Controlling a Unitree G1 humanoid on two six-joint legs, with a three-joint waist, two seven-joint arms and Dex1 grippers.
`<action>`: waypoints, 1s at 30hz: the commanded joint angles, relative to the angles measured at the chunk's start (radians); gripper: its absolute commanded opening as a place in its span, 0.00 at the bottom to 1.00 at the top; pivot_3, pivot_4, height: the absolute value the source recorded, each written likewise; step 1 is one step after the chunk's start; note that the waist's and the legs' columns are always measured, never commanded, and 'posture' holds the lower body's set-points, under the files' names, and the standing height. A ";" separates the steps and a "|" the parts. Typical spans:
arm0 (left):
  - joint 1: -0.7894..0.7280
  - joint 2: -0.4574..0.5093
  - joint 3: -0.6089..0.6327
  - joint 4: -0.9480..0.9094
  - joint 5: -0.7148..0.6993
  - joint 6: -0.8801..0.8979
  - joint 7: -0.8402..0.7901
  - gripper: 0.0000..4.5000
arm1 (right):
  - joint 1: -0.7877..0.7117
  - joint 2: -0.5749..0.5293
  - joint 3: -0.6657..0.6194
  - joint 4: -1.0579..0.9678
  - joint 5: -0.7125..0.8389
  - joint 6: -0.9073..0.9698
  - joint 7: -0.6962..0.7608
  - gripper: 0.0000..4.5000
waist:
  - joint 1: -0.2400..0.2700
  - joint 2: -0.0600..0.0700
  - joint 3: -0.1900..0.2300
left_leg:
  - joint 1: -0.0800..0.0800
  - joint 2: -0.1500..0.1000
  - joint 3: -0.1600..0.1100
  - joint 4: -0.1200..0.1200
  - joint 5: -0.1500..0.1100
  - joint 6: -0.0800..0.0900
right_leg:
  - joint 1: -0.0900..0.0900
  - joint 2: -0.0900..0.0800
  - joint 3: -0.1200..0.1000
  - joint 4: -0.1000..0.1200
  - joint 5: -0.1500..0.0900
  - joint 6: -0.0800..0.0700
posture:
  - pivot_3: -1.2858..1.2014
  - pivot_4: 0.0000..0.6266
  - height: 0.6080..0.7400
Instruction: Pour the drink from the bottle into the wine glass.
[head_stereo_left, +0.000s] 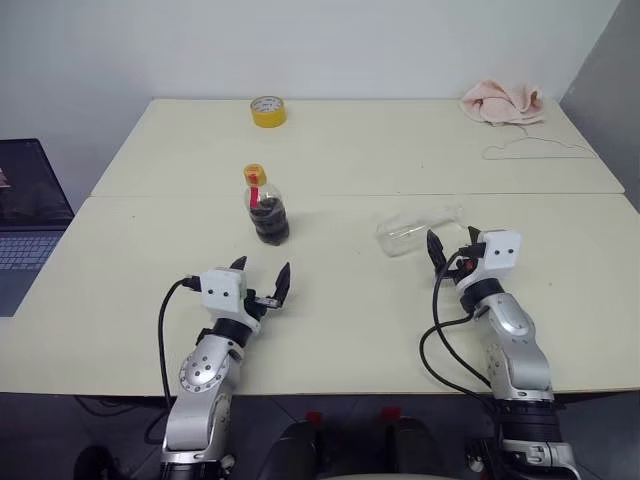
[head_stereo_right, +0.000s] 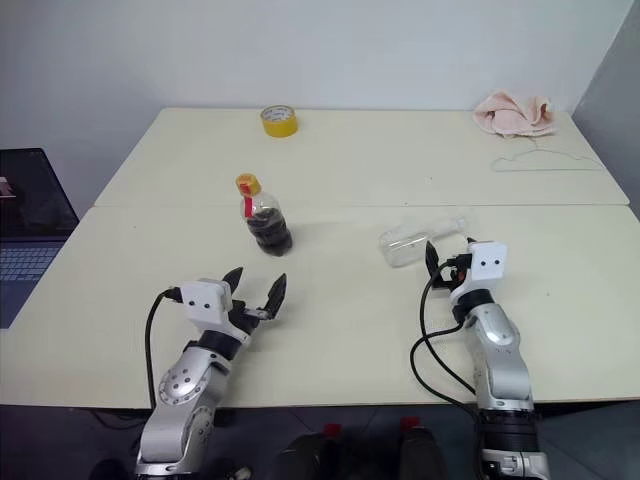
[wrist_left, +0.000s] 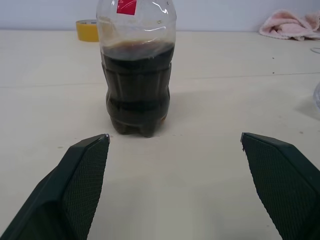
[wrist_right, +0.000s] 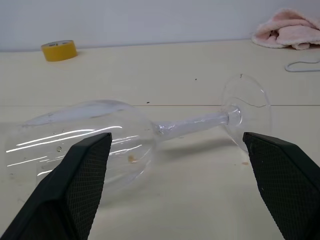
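Observation:
The bottle (head_stereo_left: 265, 210) stands upright on the table, with a yellow-orange cap, a red label strip and the dark drink (wrist_left: 137, 87) filling its lower body. My left gripper (head_stereo_left: 263, 270) is open a short way in front of it, not touching. The wine glass (head_stereo_left: 420, 230) lies on its side, empty, its bowl (wrist_right: 95, 135) towards the bottle and its round foot (wrist_right: 245, 107) pointing away from it. Right in front of the fallen glass, my right gripper (head_stereo_left: 450, 242) is open with nothing between its fingers.
A yellow tape roll (head_stereo_left: 267, 111) sits at the table's far edge. A pink cloth (head_stereo_left: 502, 101) and a thin wire hanger (head_stereo_left: 540, 150) lie at the far right. A laptop (head_stereo_left: 25, 220) stands beside the table on the left. A seam (head_stereo_left: 400, 195) joins two tabletops.

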 joint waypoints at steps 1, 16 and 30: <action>0.002 0.015 0.006 -0.051 0.008 0.003 0.001 0.99 | -0.001 -0.004 -0.002 -0.040 0.020 -0.010 0.009 1.00 | 0.000 0.000 0.000 | 0.000 0.000 0.000 0.000 0.000 0.000 | 0.000 0.000 0.000 0.000 0.000 0.000 | 0.52 0.24 1.00; -0.034 0.005 0.067 -0.019 -0.073 -0.009 -0.012 0.99 | 0.000 -0.012 0.050 -0.070 -0.004 -0.042 0.038 1.00 | 0.002 0.000 0.000 | 0.000 0.000 0.000 0.000 0.000 0.000 | 0.000 0.000 0.000 0.000 0.000 0.000 | 0.52 0.24 1.00; -0.256 0.031 0.066 0.102 -0.019 0.120 0.053 0.99 | 0.034 -0.049 0.121 -0.155 0.041 -0.021 0.182 1.00 | -0.010 0.000 0.000 | 0.000 0.001 0.000 -0.003 0.000 0.000 | -0.002 0.001 0.000 0.000 0.000 0.000 | 0.52 0.24 1.00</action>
